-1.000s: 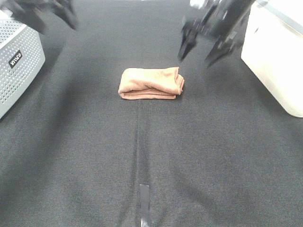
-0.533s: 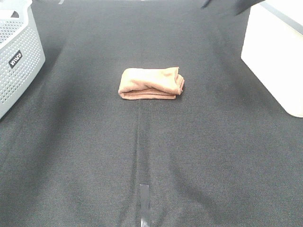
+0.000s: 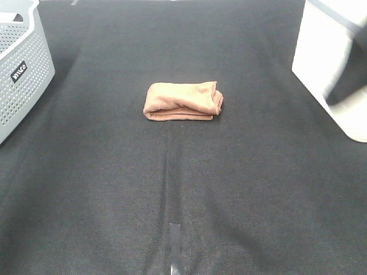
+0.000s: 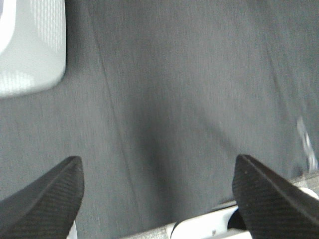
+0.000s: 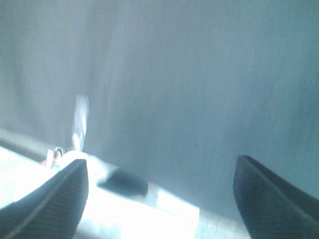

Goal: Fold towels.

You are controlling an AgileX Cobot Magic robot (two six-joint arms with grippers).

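Note:
The brown towel (image 3: pixel 182 101) lies folded into a small thick bundle on the black table cloth (image 3: pixel 172 183), a little beyond the middle. Neither gripper touches it, and it does not show in the wrist views. My left gripper (image 4: pixel 159 199) is open and empty over bare dark cloth, its two fingertips (image 4: pixel 47 196) far apart. My right gripper (image 5: pixel 162 199) is also open and empty over blurred dark cloth. In the exterior high view neither gripper shows clearly; a dark blur (image 3: pixel 350 83) crosses the white bin at the right edge.
A grey perforated basket (image 3: pixel 23 69) stands at the far left and also shows in the left wrist view (image 4: pixel 30 50). A white bin (image 3: pixel 321 51) stands at the far right. A strip of tape (image 3: pixel 174 246) lies on the cloth near the front edge.
Both arms have pulled back from above the towel, the left out of the exterior view and the right to its right edge. The folded towel has not moved.

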